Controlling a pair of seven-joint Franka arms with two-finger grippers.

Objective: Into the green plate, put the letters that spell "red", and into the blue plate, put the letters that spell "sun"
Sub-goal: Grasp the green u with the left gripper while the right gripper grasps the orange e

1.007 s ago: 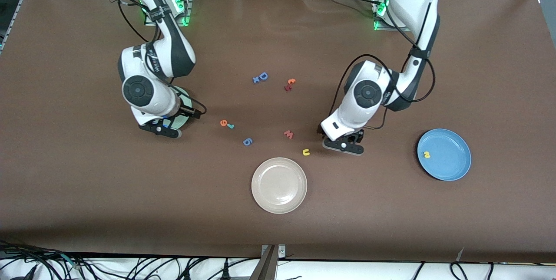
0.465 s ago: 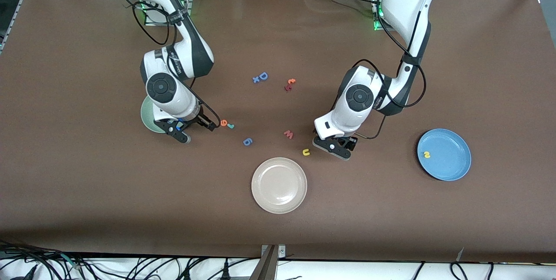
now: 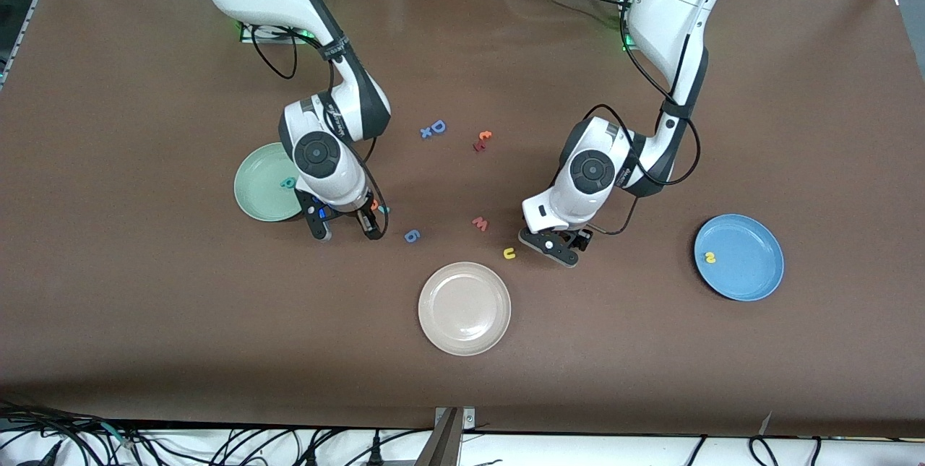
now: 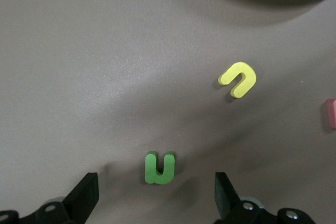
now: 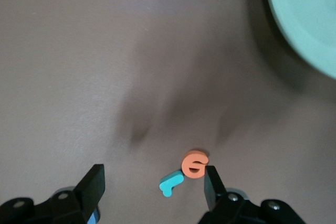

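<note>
The green plate (image 3: 254,195) holds the teal "d" (image 3: 289,182). My right gripper (image 3: 345,230) (image 5: 152,190) hangs open low over the table beside that plate. The teal "r" (image 5: 171,184) lies between its fingers, and the orange "e" (image 5: 195,163) touches one fingertip (image 5: 212,182). My left gripper (image 3: 551,249) (image 4: 156,203) is open low over the dark green "n" (image 4: 159,167), which the hand hides in the front view. The yellow "u" (image 3: 509,253) (image 4: 239,78) lies just beside it. The blue plate (image 3: 751,264), at the left arm's end, holds the yellow "s" (image 3: 710,258).
A cream-white plate (image 3: 465,308) sits nearest the front camera, close to the "u". Loose letters lie mid-table: pink "w" (image 3: 480,223), blue "g" (image 3: 411,235), blue "D" (image 3: 437,126) and a red-orange pair (image 3: 482,140).
My right arm swung off the green plate toward the "e" and "r", uncovering the plate and the "d". My left gripper shifted a little toward the "u".
</note>
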